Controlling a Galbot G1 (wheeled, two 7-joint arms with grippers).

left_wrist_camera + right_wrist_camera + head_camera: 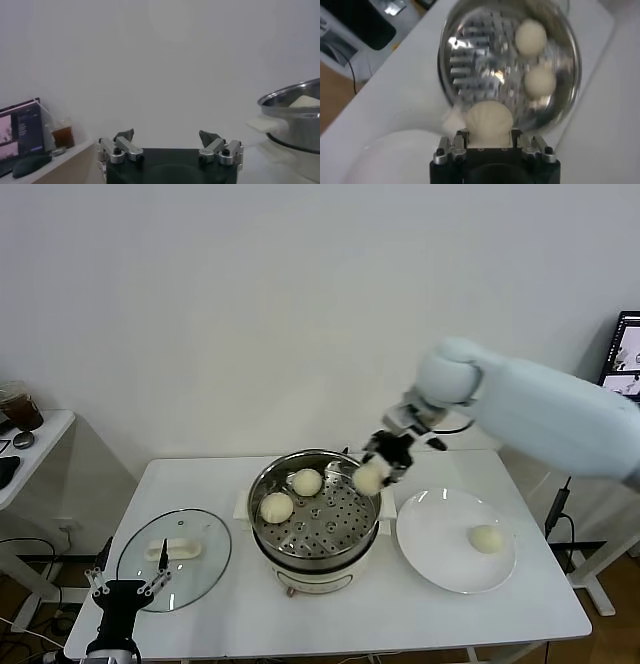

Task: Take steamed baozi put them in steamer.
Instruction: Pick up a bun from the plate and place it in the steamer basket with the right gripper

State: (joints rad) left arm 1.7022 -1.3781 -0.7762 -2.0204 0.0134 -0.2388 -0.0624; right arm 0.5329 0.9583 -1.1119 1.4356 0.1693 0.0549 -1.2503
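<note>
From the head view the right claw (378,467) grips a baozi (369,477) over the steamer (316,514) rim beside two inside, the left claw (124,586) gapes idle; the right wrist view suggests lowering, then releasing.

Steamer (316,519): mid-bench (330,624), between lid and plate
In steamer: two baozi (277,507), left side
Lid (174,557): left of steamer
Plate (456,541): right of steamer, one baozi (486,538) on it
Right tool (383,464): over steamer's right rim, with a baozi (369,477)
Left tool (126,586): at bench's front-left corner
</note>
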